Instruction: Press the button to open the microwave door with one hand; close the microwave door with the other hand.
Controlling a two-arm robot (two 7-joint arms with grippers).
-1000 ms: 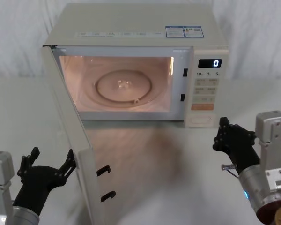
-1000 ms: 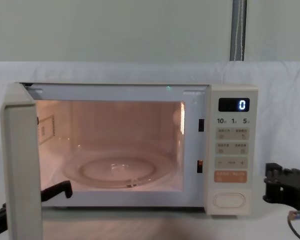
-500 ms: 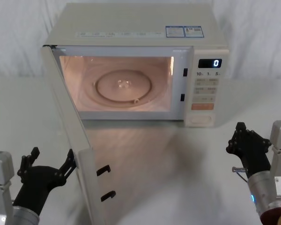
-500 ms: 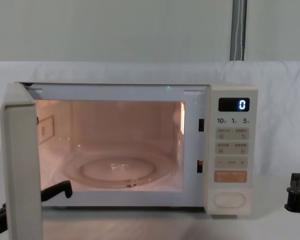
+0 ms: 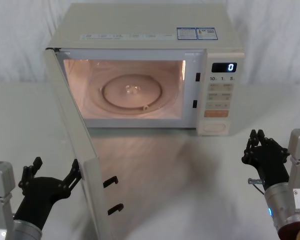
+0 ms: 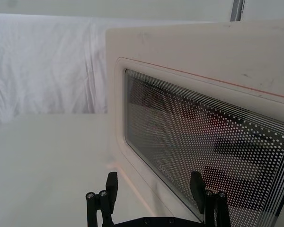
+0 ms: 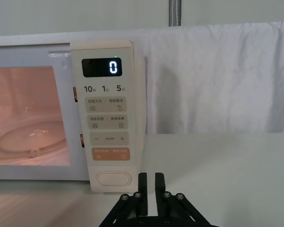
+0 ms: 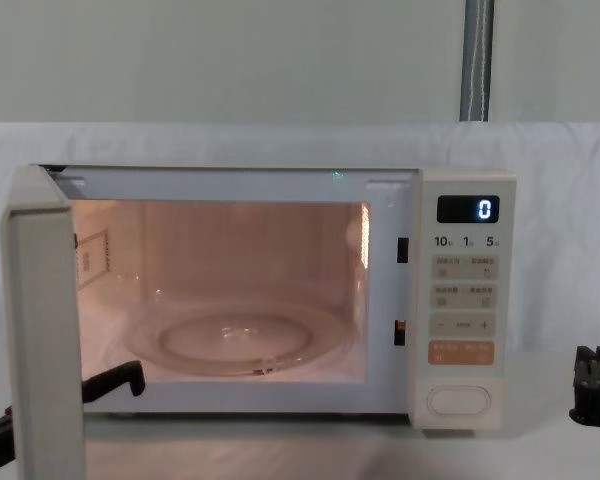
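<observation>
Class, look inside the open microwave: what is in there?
Inside the microwave, a lit cavity holds one round glass turntable with nothing on it. The open door hides part of the left wall.

One microwave [image 5: 140,70], one open door [image 5: 80,160], two tools.

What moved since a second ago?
The right tool backed away from the microwave's control panel toward the robot, fingers shut, holding nothing. The door stayed wide open, the inside light on, and the left tool stayed open beside the door's outer face.
</observation>
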